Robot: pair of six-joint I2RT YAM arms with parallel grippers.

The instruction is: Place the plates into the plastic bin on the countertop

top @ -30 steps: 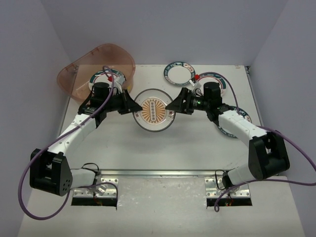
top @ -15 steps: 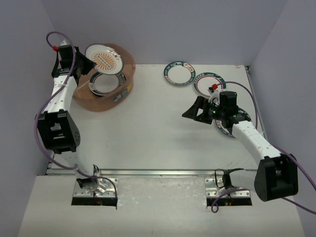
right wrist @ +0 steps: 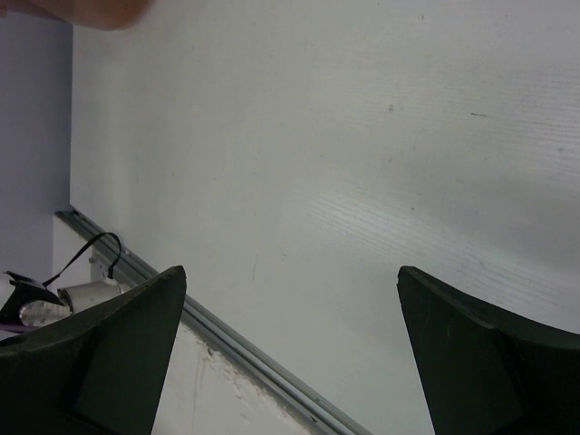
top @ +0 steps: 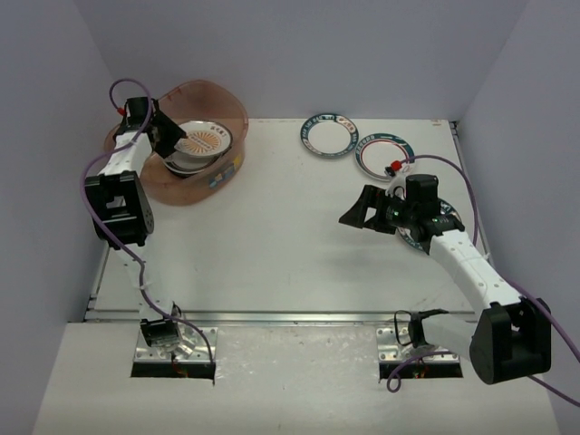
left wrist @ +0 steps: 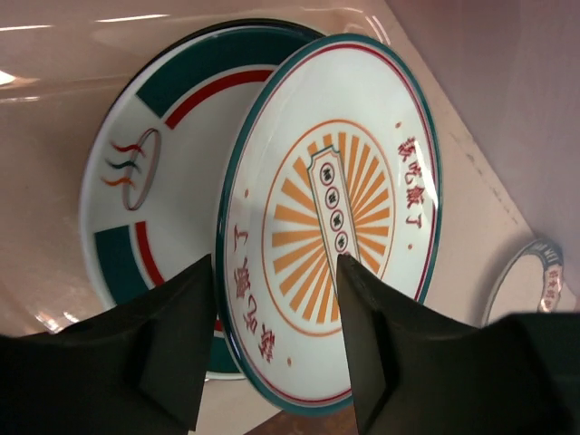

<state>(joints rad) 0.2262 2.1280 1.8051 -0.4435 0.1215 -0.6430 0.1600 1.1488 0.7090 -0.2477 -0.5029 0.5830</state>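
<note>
The orange sunburst plate lies tilted inside the plastic bin, leaning on a red-and-teal plate. My left gripper reaches over the bin's left side. In the left wrist view the left gripper stands open, its jaws apart on either side of the sunburst plate's rim. My right gripper hovers open above the bare countertop, with nothing between its fingers. Two teal-rimmed plates lie at the back right. A third plate is partly hidden under the right arm.
The bin's pinkish wall rises close to the right of the sunburst plate. The countertop's metal front edge runs below the right gripper. Purple walls close in the left, back and right sides.
The left gripper has come down from above the bin with the sunburst plate and its jaws have parted from the rim. The right arm has shifted slightly forward.
</note>
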